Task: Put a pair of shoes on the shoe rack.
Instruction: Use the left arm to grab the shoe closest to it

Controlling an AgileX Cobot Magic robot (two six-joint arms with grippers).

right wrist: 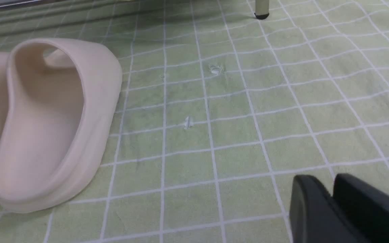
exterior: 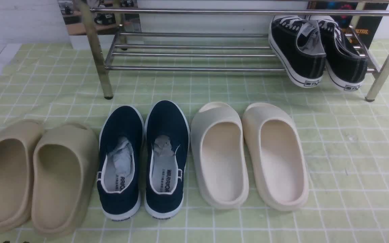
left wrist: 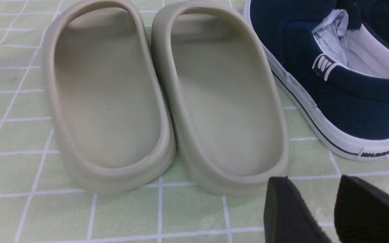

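Navy canvas slip-ons [exterior: 167, 125], white soles, grey paper stuffing, side by side on the tabletop [exterior: 349, 152].
Toes point to 12 o'clock at the shoe rack [exterior: 194, 69], long axes 6-to-12; left gripper [left wrist: 311, 184] released, right gripper [right wrist: 322, 182] part open, empty.

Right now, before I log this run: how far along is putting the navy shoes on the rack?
Done: nothing; the navy shoes stand on the green mat, and the shoe rack shows only black sneakers at its right end. In hand: nothing; the left gripper is open near the beige slides, the right gripper part open and empty. Left: grasp, carry and place both shoes.
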